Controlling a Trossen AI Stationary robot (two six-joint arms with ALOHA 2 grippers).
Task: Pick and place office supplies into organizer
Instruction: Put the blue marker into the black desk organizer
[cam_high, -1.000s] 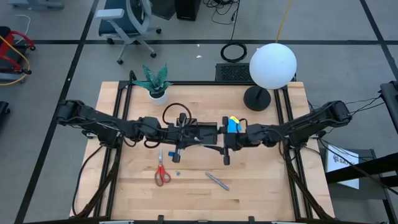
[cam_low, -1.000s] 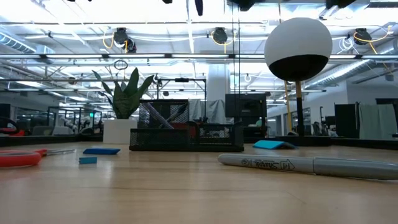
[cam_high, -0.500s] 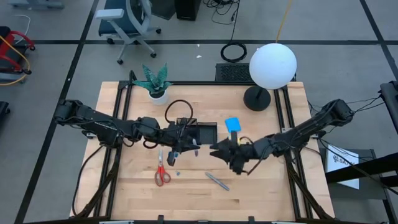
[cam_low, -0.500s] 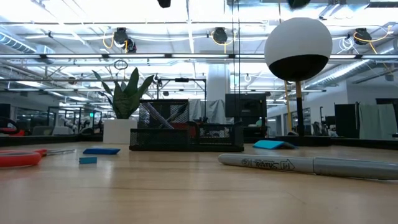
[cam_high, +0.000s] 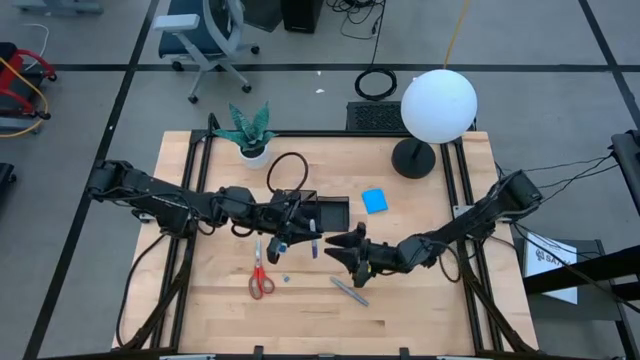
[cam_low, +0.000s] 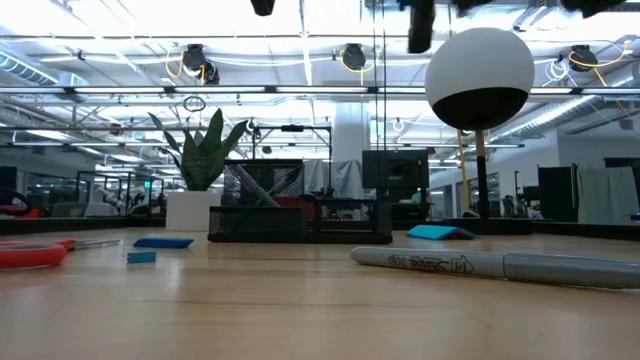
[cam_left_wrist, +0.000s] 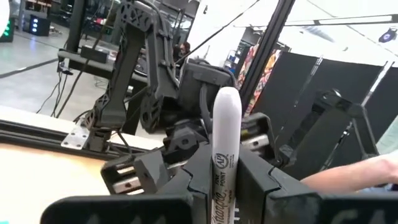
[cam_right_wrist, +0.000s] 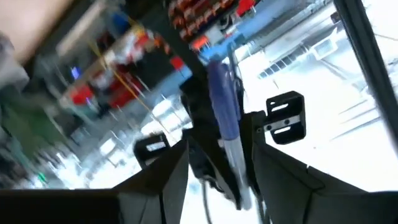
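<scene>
One pen aloft: the left gripper carries it; it is not in the organizer yet
Left gripper: clamped on a purple-capped marker, which stands upright between the fingers in the left wrist view; it hangs just beside the organizer's left end, above the table
Right gripper: part open and empty, with the left gripper's marker seen slanting ahead of its fingers in the right wrist view; it sits near the table's middle, in front of the organizer and close to the left gripper
Organizer: black mesh tray at mid-table, between the two arms; how much it already holds I cannot tell
Left on the table: red-handled scissors and a tiny blue block in front of the left arm; a grey marker just in front of the right gripper; a blue note pad beside the organizer's right end
Risk, crowding: both wrists are near one small tray; if they go in together they could knock each other, or shove the tray
Risk, release: a pen let go tilted or too high could catch the mesh wall and roll out onto the table
Risk, low sweep: the right gripper passing low could push the grey marker out of reach
</scene>
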